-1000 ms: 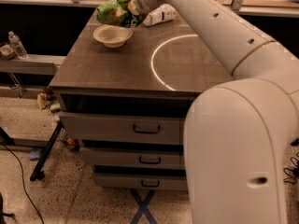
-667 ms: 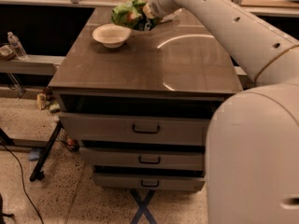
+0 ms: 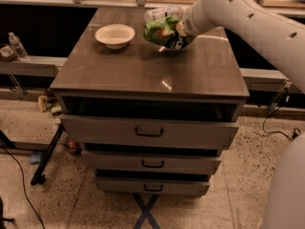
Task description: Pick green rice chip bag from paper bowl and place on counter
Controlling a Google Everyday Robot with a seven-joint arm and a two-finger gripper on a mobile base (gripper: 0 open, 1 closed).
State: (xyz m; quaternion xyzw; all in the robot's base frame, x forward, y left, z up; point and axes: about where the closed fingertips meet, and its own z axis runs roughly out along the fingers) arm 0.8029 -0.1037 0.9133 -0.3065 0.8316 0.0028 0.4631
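One arm in view, reaching in from the right over the counter (image 3: 143,73). Gripper (image 3: 180,29) sits above the rear-centre of the top, to the right of the paper bowl (image 3: 115,41)

Grasp: fingers mostly hidden behind the green rice chip bag (image 3: 164,33), but they are opening at its right edge. The bag hangs off the end of the arm, tilted, and appears to be just clear of the surface rather than resting on it

Bag position: out of the bowl, well apart from it, above bare counter. Bowl is upright and empty near the rear-left of the top. Judgement: the pick is done and the carry is nearly over; the release is under way

Why held this way: an edge pinch suits a crinkly, slack bag, and keeping it low should limit how far it drops or slides on release

Risk: a clear bottle (image 3: 160,13) lies just behind the bag near the rear edge; I would set the bag down forward of it to avoid a knock

Surface: glossy grey-brown top, flat, showing glare; likely slippery for foil

Room: three grey drawers (image 3: 149,131) below, speckled floor (image 3: 95,194) with a blue tape cross (image 3: 146,213), a dark cable (image 3: 14,173) at left, and a small water bottle (image 3: 16,45) on a low ledge at left
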